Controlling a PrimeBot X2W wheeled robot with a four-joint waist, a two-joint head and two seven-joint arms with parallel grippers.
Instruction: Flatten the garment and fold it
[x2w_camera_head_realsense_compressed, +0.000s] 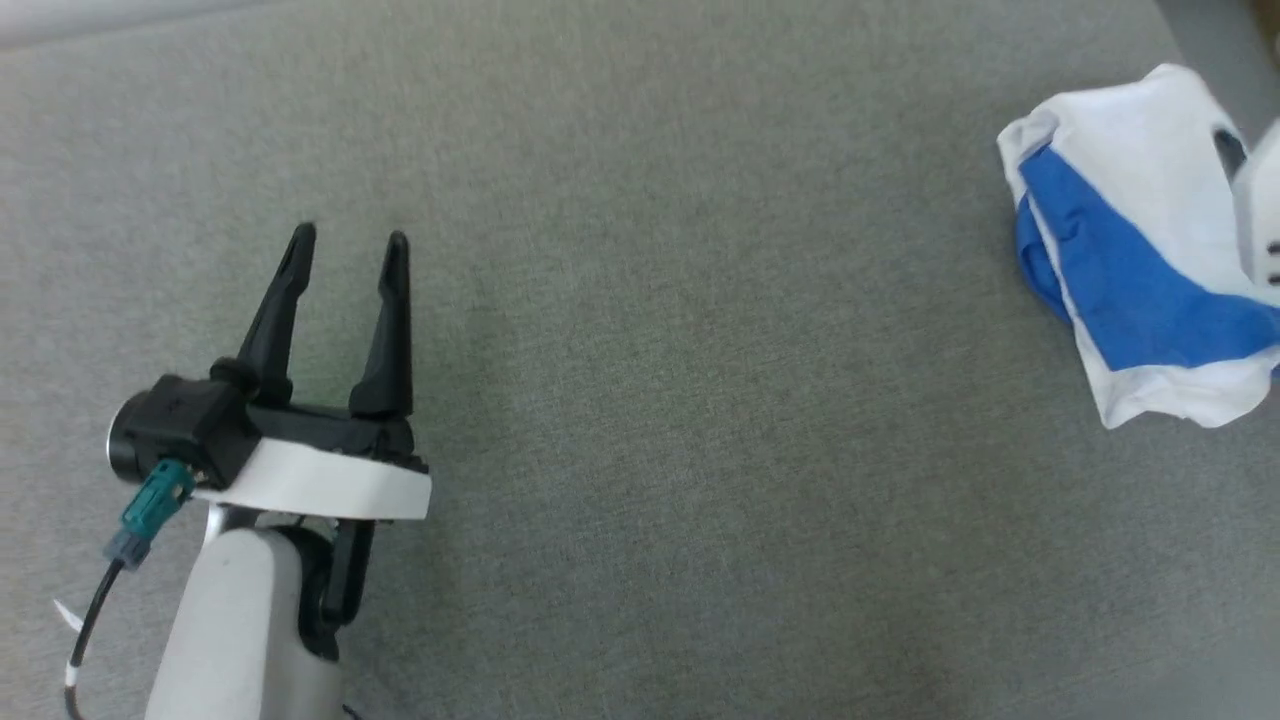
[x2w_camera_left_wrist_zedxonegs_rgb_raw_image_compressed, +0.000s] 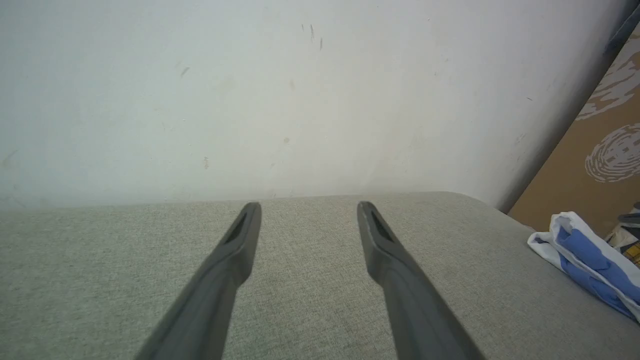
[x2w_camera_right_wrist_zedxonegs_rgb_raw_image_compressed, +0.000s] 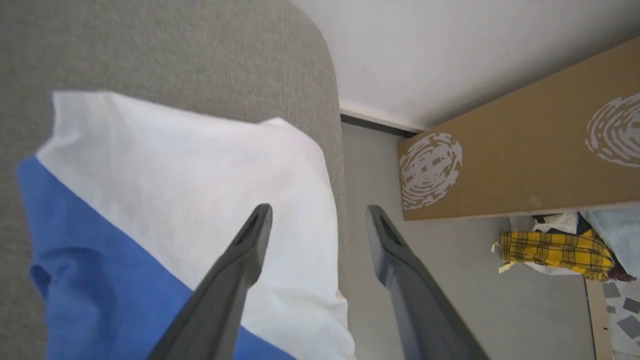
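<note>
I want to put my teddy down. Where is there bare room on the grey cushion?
Bare: the wide stretch of cushion between the left gripper and the garment. Crowded: the right edge, where the garment lies bunched under the right gripper.

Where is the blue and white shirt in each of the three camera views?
Head view: the shirt is at the right edge, in the upper half, partly cut off.
Left wrist view: the shirt is at the lower right edge.
Right wrist view: the shirt spreads across the left and lower centre, close up.
Shared landmark: the grey fabric surface it lies on.
</note>
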